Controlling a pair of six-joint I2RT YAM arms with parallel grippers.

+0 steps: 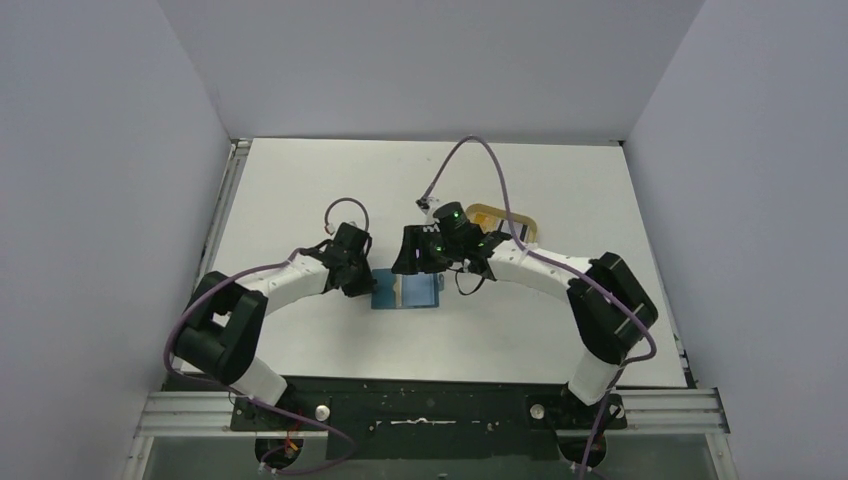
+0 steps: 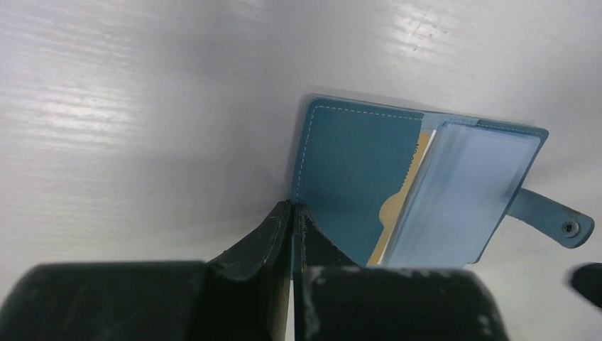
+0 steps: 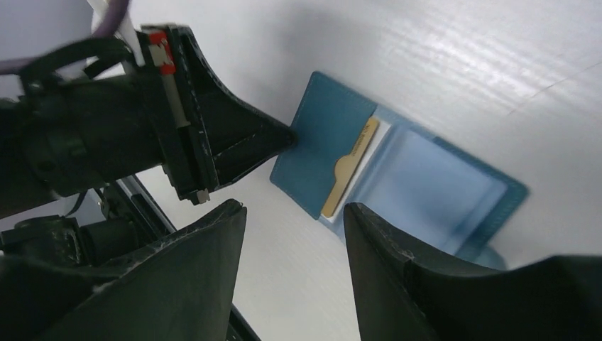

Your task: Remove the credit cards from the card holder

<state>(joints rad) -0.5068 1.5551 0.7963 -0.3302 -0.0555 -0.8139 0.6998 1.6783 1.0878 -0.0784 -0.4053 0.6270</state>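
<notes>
Teal holder (image 1: 407, 293) lies open mid-table, toward the near edge, between left gripper (image 1: 360, 283) and right gripper (image 1: 425, 262).

Left wrist: jaws shut, tips at the holder's left edge; a tan card (image 2: 392, 212) sits pocketed.

Right wrist: jaws apart, empty, hovering.

Extraction seems underway; next, pinch the card's exposed edge.

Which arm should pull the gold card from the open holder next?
Right. The right gripper hangs open over the card holder, with the gold card peeking from its pocket. The left gripper is shut at the holder's edge, apparently pinning it down.
</notes>
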